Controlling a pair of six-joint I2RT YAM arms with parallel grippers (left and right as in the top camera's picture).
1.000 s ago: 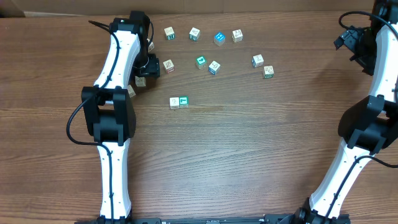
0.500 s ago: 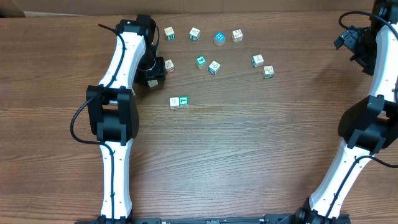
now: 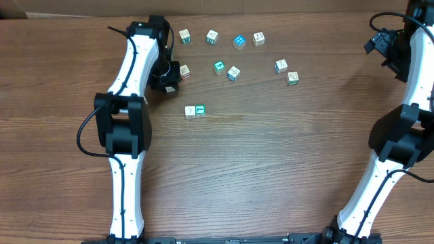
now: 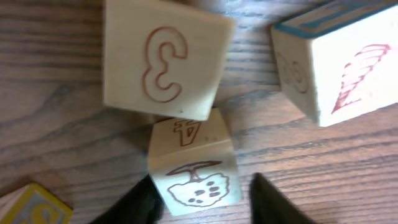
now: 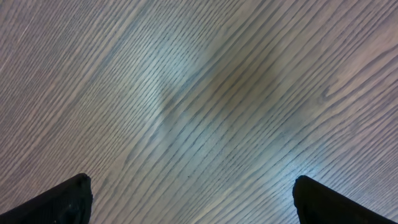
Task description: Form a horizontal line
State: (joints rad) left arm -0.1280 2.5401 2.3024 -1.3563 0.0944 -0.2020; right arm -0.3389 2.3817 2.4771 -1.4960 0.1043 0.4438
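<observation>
Left wrist cam: pale wooden cube at 12 o'clock reads "3" in red outline. Lower cube at 6 o'clock shows "4" on its top face, inverted. Overhead: cube markings too small to read.

left gripper crowded — 3-cube just ahead, blue-edged cube near beside — open table under rt gripper.

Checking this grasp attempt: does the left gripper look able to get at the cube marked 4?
Probably yes. The cube marked 4 sits between the fingers of the left gripper, with nothing wedged in; the cube marked 3 only crowds its far edge.
</observation>
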